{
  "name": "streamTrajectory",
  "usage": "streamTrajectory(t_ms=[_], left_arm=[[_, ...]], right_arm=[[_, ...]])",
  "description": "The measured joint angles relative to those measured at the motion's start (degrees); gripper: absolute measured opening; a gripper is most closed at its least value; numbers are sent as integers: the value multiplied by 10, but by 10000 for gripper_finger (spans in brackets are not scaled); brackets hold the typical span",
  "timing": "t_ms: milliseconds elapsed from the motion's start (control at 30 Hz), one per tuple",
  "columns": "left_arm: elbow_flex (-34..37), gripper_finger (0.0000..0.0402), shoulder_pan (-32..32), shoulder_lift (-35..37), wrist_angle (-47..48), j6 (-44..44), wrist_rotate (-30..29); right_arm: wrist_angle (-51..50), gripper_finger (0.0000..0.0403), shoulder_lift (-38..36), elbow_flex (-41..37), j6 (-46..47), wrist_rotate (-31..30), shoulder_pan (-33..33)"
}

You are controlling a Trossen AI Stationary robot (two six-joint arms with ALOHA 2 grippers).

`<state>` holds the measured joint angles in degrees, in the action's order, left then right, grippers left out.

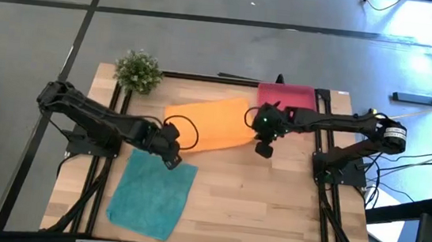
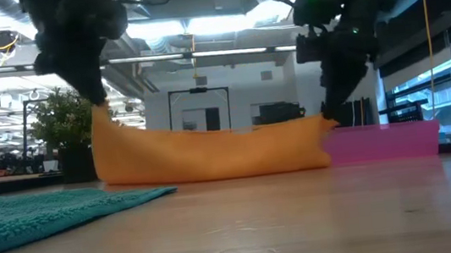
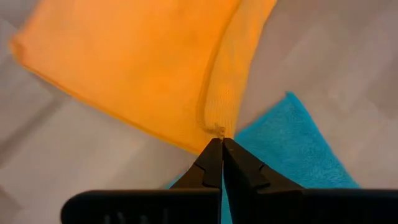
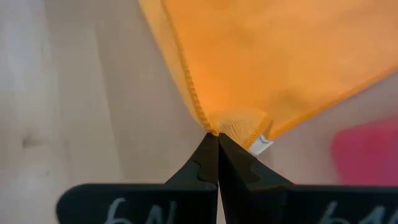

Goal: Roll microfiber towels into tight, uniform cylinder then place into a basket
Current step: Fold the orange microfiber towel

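Orange cloth is pinched at two corners: the left gripper (image 3: 221,144) has its fingers closed tight on one corner of the orange towel (image 1: 209,124), and the right gripper (image 4: 216,140) is closed just as tightly on the opposite corner, beside a small white label. Seen from table height, both corners are lifted, so the cloth hangs between the arms in a shallow sag, its lower edge resting on the wooden table (image 1: 271,214). From above, the orange towel lies across the middle of the table, its right end near the basket (image 1: 294,93), a pinkish-red tray at the far right side that appears to hold nothing yet. The teal towel (image 1: 151,196) lies flat and unrolled on the near left part of the table, one corner just beside the left gripper. A small green plant (image 1: 138,70) stands at the far left corner. Judging by this, the task is at an early stage: the orange towel looks folded over or spread rather than rolled, no cylinder exists, and both towels remain to be rolled and placed in the basket.
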<state>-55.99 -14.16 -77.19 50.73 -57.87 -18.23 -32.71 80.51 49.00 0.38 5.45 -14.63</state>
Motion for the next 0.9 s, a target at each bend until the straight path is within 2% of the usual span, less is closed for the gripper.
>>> streamTrajectory(t_ms=[467,700,900], left_arm=[[100,0,-93,0,-146,-106,29],[140,0,-120,0,-214,-139,29],[146,0,-126,-13,-231,-137,25]], right_arm=[[-19,0,0,-9,49,8,58],[-19,0,0,-9,71,7,75],[-19,0,0,-9,68,2,83]])
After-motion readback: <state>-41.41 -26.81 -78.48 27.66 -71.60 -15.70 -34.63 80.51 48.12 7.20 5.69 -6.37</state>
